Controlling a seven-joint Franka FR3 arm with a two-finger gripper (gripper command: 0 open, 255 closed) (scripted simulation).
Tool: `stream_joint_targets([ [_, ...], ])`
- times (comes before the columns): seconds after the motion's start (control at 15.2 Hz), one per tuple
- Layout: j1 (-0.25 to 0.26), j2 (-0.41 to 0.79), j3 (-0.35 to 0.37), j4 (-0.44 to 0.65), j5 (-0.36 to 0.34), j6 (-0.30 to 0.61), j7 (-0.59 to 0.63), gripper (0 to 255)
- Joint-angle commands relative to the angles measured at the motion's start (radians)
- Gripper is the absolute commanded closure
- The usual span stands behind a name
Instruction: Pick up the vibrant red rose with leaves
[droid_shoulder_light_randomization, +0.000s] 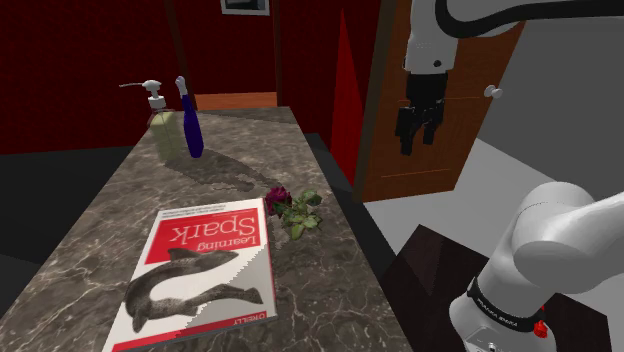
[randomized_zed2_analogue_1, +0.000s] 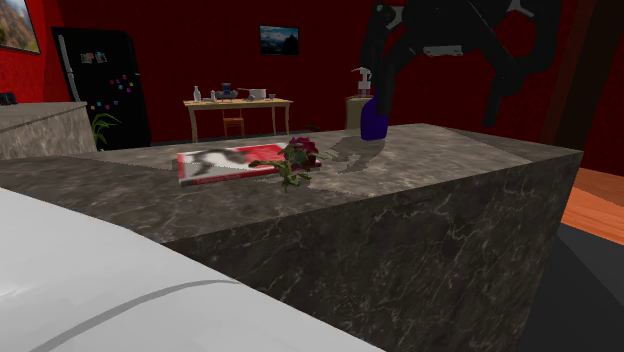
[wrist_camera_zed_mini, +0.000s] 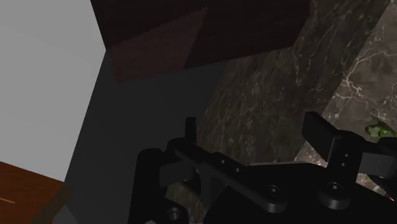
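The red rose (droid_shoulder_light_randomization: 279, 197) with green leaves lies on the dark marble counter (droid_shoulder_light_randomization: 100, 220), just beside the book's far corner toward the shoulder view's right. In the second exterior view the rose (randomized_zed2_analogue_1: 301, 152) rests at the book's right end. My gripper (droid_shoulder_light_randomization: 418, 132) hangs in the air well above counter height, off the counter's edge toward the shoulder view's right, over the floor. Its fingers stand apart with nothing between them. In the wrist view the gripper (wrist_camera_zed_mini: 254, 130) looks down past the counter's side, and a green leaf (wrist_camera_zed_mini: 378, 129) peeks out beside one finger.
A red and white book (droid_shoulder_light_randomization: 200, 270) lies flat on the counter near the rose. A blue bottle (droid_shoulder_light_randomization: 190, 125) and a soap dispenser (droid_shoulder_light_randomization: 158, 112) stand at the far end. A wooden door (droid_shoulder_light_randomization: 480, 150) is behind the gripper.
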Motion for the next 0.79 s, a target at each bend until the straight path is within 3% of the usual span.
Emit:
stream_joint_targets([
  [0.0,0.000,0.000,0.000,0.000,0.000,0.000,0.000,0],
  [0.73,0.103,0.190,0.119,0.013,0.239,0.233,0.146,0],
])
